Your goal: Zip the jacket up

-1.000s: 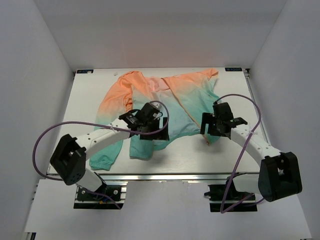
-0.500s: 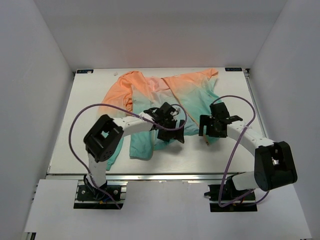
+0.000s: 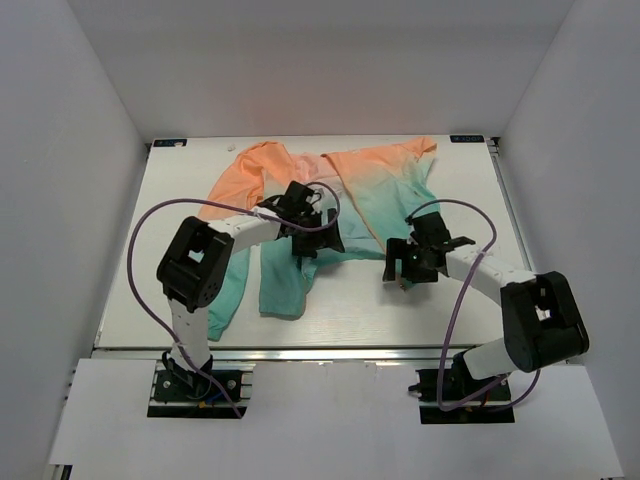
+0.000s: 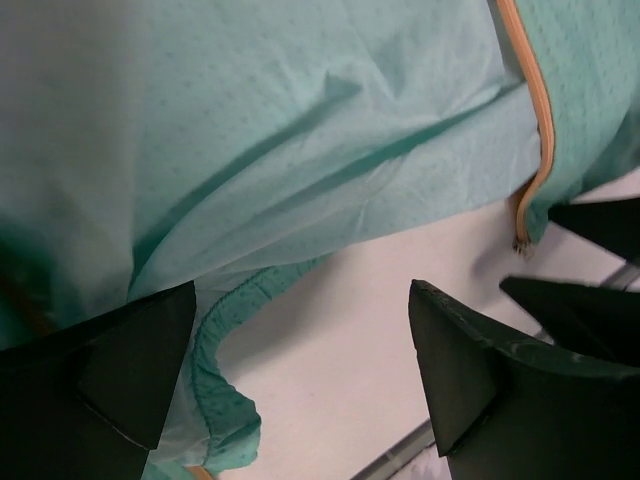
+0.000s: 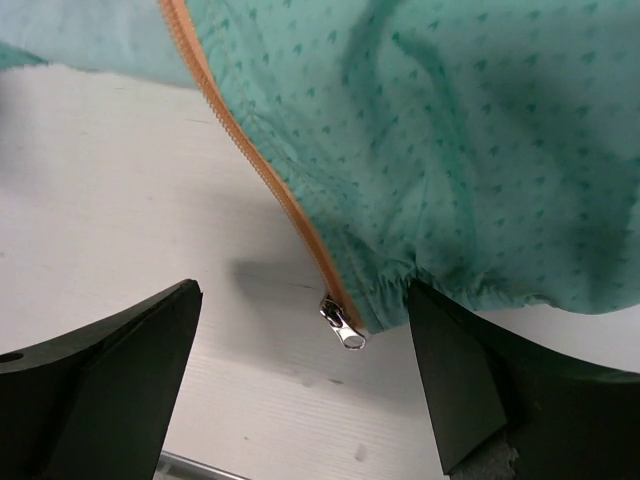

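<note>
Fabric of the jacket point(image 3: 375, 190) lies spread on the white table point(image 3: 180, 170), orange at the hood and shoulders and fading to teal at the hem, with the front open. At the left, we see the left gripper point(image 4: 300, 300) over the teal hem, its jaws wide apart and holding nothing. Its wrist camera shows us wrinkles, a gathered hem edge and the lower end of one orange zipper tape point(image 4: 541, 120). At the right, the right gripper point(image 5: 303, 290) hovers above the hem corner of the other front panel, jaws also spread wide and empty. Its wrist view shows the small metal zipper pull point(image 5: 346, 330), lying on the table at that corner.
</note>
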`<move>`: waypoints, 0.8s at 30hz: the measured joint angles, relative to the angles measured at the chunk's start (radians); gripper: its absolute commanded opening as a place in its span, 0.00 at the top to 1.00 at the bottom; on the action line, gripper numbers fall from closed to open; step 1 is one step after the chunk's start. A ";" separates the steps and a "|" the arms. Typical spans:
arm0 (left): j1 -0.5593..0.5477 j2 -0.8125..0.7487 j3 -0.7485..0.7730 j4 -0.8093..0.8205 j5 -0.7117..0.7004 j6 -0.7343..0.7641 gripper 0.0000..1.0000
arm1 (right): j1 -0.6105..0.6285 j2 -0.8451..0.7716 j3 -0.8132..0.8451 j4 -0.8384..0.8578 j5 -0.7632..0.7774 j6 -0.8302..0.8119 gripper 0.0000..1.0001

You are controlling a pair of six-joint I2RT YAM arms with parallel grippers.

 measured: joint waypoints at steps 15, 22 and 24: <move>0.061 -0.016 0.016 -0.060 -0.102 0.074 0.02 | 0.386 0.049 0.027 0.108 -0.039 0.159 0.14; 0.069 -0.115 -0.079 -0.095 -0.128 0.090 0.02 | 0.403 -0.033 0.100 -0.029 0.147 0.207 0.17; 0.070 -0.148 -0.090 -0.102 -0.130 0.090 0.02 | 0.401 -0.053 0.121 -0.055 0.200 0.210 0.21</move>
